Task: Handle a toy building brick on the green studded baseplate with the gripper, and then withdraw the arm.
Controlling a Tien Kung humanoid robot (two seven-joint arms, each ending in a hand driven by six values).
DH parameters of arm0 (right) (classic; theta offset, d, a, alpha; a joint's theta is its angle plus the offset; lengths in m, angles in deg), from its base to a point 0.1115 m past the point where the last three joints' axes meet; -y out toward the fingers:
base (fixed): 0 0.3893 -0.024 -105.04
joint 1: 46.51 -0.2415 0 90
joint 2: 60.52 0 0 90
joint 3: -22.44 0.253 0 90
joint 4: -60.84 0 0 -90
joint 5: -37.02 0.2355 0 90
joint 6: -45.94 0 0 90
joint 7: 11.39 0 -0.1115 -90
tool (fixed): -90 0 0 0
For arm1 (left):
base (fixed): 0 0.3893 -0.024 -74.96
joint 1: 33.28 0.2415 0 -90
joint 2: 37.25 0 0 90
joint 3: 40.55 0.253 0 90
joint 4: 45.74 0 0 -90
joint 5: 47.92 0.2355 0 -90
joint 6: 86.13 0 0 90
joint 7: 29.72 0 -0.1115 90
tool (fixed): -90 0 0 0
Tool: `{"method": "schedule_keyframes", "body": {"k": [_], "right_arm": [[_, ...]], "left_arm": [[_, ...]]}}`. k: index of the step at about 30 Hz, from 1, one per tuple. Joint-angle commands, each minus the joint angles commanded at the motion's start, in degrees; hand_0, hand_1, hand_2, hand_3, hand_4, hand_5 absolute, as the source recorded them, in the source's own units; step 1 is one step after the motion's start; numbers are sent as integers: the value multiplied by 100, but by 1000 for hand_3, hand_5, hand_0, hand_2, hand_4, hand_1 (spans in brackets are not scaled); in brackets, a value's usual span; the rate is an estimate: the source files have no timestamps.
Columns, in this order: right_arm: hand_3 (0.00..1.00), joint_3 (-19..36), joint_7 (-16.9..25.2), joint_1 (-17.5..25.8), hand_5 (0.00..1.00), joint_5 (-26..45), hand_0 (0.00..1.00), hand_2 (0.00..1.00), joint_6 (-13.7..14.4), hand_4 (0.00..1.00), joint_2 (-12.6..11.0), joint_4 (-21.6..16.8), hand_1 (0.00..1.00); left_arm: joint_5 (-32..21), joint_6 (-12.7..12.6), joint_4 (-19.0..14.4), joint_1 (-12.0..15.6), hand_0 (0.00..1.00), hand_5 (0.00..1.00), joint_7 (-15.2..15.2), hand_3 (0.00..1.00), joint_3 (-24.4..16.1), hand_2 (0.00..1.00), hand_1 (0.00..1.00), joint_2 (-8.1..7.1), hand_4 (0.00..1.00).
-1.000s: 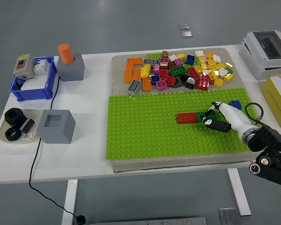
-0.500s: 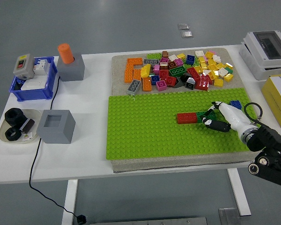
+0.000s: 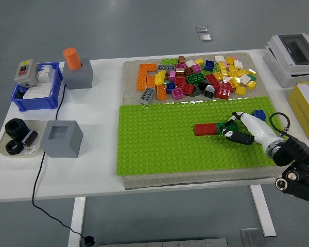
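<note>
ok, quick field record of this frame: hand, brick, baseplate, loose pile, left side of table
right hand: at the green brick, fingers around it
left hand: not in view
red brick: on baseplate, left of the green brick
green baseplate: on a grey mat
loose brick pile: behind the baseplate
table left: blue bin, two grey blocks, orange cylinder

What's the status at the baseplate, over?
Right hand at green brick, fingers around it; grip unconfirmed. Brick on green baseplate, beside red brick. Left hand not in view. Nothing blocking withdrawal.
</note>
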Motion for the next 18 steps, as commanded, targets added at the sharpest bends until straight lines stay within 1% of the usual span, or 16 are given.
{"method": "schedule_keyframes", "body": {"k": [5, 6, 9, 10, 13, 17, 18], "right_arm": [[633, 472, 222, 107, 672, 348, 952, 925, -103, 626, -206, -299, 889], [637, 551, 256, 131, 661, 411, 943, 908, -118, 626, -240, -336, 882], [637, 731, 327, 195, 661, 504, 943, 908, -124, 626, -311, -394, 882], [637, 840, 374, 249, 661, 517, 943, 908, -86, 626, -341, -411, 882], [642, 1192, 562, 446, 633, 541, 936, 891, 154, 626, -405, -448, 875], [642, 1743, 997, 748, 633, 752, 936, 891, 653, 626, -412, -506, 875], [672, 1861, 1101, 785, 583, 816, 835, 849, 761, 644, -384, -518, 823]], "left_arm": [[-30, 2, -1, 26, 795, 616, 2, 844, 10, 825, 834, -6, 942], [-34, 3, -1, 29, 795, 616, 1, 841, 13, 825, 834, -6, 942], [-46, 8, -1, 35, 795, 616, 2, 841, 24, 825, 834, -1, 942], [-42, 8, -1, 35, 795, 616, 0, 841, 21, 825, 834, 3, 942], [-37, 7, -1, 44, 795, 616, -3, 837, 16, 824, 833, 20, 942], [-51, 9, 1, 86, 795, 616, -6, 837, 16, 824, 833, 81, 942], [-49, 10, 1, 93, 795, 614, -8, 836, 13, 823, 833, 89, 941]]}}
